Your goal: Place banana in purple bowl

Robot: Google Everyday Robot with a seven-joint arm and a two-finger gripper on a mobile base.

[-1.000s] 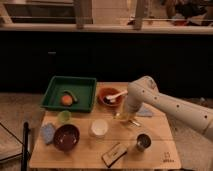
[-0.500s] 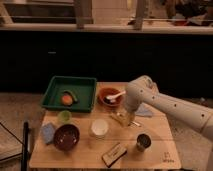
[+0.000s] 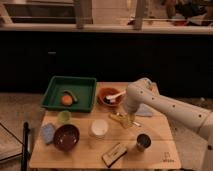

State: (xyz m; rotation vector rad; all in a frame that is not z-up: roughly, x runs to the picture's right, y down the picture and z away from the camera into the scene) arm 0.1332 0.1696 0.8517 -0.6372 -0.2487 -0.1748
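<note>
Currently we see the gripper (image 3: 129,120) down mid-table (image 3: 165,145), right at the banana (image 3: 119,118), can't tell whether it's clamped or apart; purple bowl (image 3: 66,137) sits well apart near the front-left corner, left of the white cup (image 3: 99,128).

Pale banana (image 3: 118,119) at gripper (image 3: 131,122), purple bowl (image 3: 66,138) apart

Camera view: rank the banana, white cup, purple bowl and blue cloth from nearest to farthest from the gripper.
The gripper hangs low over the table, right of centre.
1. banana, just beside it.
2. white cup, centre front.
3. purple bowl, front left in the picture.
4. blue cloth, far left edge.
</note>
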